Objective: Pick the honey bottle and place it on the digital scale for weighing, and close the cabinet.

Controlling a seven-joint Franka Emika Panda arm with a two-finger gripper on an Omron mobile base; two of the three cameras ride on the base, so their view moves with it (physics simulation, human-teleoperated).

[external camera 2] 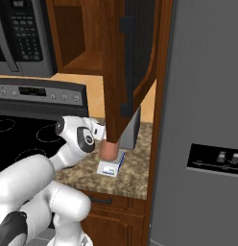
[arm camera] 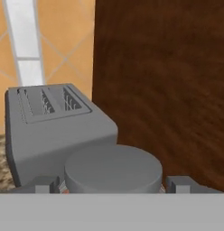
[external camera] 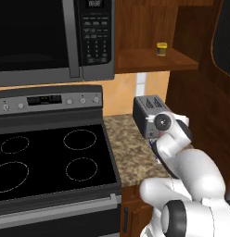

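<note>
A white robot arm reaches low over a speckled granite tabletop (external camera: 128,152) in a rendered kitchen, where the honey bottle (external camera 2: 109,151) stands upright on the digital scale (external camera 2: 112,165). In the right base view the reddish-brown jar sits on the white slab, whose white front edge faces the camera; its upper part is hidden behind the open cabinet door (external camera 2: 130,57). In the hand view the bottle's grey lid (arm camera: 113,170) sits directly between the two grey fingertips (arm camera: 45,184) of the claw (arm camera: 113,186). The tips stand just outside the lid on either side; whether they touch the jar cannot be told.

The grey toaster (external camera: 148,114) stands just behind the bottle, against the tiled wall, its two slots facing up. A brown wooden side panel (arm camera: 168,81) rises close on the bottle's other side. The cabinet (external camera: 154,41) hangs open above, with a tiny yellow jar (external camera: 162,48) on its shelf, and its dark-panelled door swings out over the scale. A black-and-steel microwave (external camera: 52,37) hangs over the black stove (external camera: 47,162) to the left, and a grey refrigerator (external camera 2: 202,120) stands at the far right. Keypad and display markings on the appliances are too small to read.
</note>
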